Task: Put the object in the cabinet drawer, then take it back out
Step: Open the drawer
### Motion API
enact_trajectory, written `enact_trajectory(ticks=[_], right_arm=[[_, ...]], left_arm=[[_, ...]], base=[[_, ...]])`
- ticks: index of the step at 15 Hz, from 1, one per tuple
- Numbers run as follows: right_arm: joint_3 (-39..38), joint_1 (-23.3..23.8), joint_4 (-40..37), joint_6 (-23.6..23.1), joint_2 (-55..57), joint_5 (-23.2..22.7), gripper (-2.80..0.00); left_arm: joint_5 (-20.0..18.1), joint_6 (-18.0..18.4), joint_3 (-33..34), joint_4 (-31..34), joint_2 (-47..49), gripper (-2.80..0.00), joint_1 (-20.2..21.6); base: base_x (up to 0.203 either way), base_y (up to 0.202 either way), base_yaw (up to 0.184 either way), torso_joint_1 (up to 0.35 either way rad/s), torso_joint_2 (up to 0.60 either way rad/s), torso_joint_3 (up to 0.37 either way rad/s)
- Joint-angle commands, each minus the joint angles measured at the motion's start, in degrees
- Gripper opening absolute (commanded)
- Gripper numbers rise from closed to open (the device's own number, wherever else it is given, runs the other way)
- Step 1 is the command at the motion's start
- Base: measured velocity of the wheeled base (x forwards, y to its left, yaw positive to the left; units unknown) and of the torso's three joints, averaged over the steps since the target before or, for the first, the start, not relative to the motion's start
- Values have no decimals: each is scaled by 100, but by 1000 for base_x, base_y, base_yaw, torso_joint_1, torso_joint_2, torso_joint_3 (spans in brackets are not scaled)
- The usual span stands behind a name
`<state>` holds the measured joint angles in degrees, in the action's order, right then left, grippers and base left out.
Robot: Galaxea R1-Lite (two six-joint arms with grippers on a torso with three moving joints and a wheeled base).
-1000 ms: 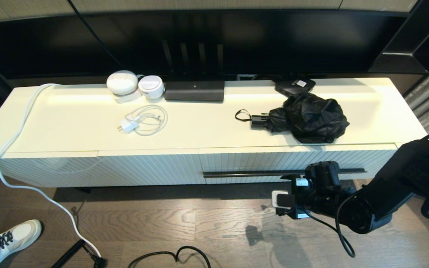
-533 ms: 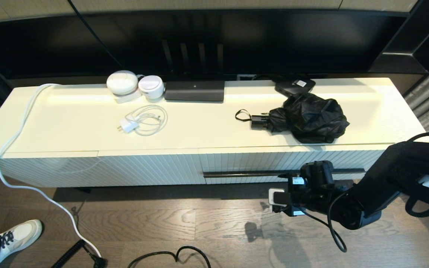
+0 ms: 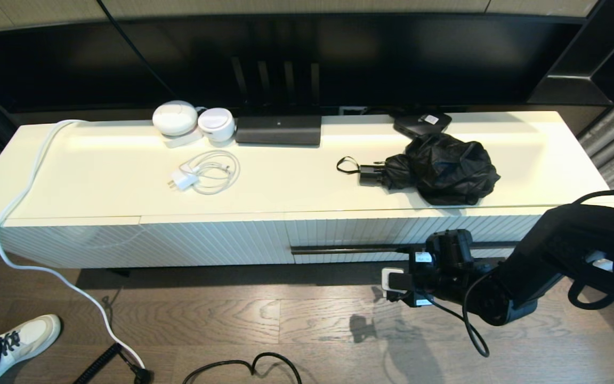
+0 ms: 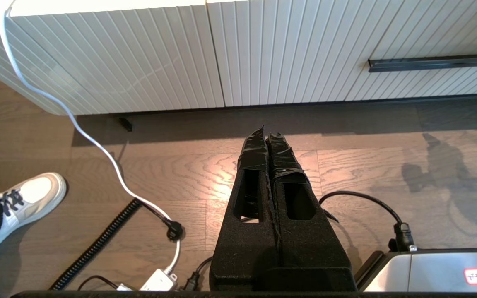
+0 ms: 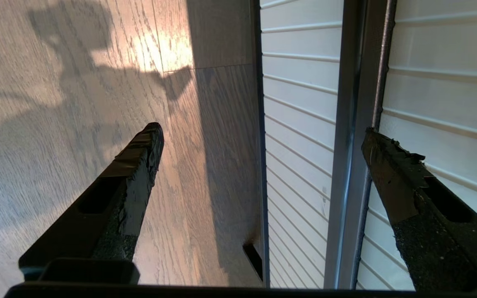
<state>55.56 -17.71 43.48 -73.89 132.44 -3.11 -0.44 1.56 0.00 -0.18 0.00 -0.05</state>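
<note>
Right now the step in hand looks like opening the drawer (image 3: 403, 234), which sits closed at the lower right of the head view, its ribbed front flush with the cabinet. Nearest the camera, the right gripper (image 5: 263, 136) hangs low in front of that drawer with its jaws spread wide and nothing between them; in the right wrist view one finger lies over the floor (image 5: 77, 103) and the other over the ribbed front, with the thin dark handle (image 5: 360, 124) running between them but close to the far finger. To do this well, I would centre the handle between the jaws before closing, close fully on the bar, and pull straight out along the drawer's travel so it does not bind; gripping near the middle of the bar should keep the pull even. The left gripper (image 4: 266, 142) is parked over the floor with its fingers pressed together. Further back, on the counter (image 3: 99, 176), the umbrella (image 3: 440, 168) lies at the right, directly above the drawer, handle and wrist loop pointing to the frame's left. Behind it a flat black box (image 3: 421, 124) carries a white label, too small to read; no other writing is legible.
</note>
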Motion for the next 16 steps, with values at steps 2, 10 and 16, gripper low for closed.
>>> enact_trajectory(ticks=[2, 10, 16], right_arm=[[62, 7, 29, -56, 10, 3, 0], [304, 37, 29, -56, 175, -23, 0], [631, 67, 1, -47, 336, -67, 0]], left_arm=[[0, 2, 9, 1, 9, -280, 1], [0, 2, 9, 1, 9, -280, -4], [0, 2, 9, 1, 9, -280, 5]], base=[[0, 0, 0, 0, 0, 0], [0, 0, 0, 0, 0, 0], [0, 0, 0, 0, 0, 0]])
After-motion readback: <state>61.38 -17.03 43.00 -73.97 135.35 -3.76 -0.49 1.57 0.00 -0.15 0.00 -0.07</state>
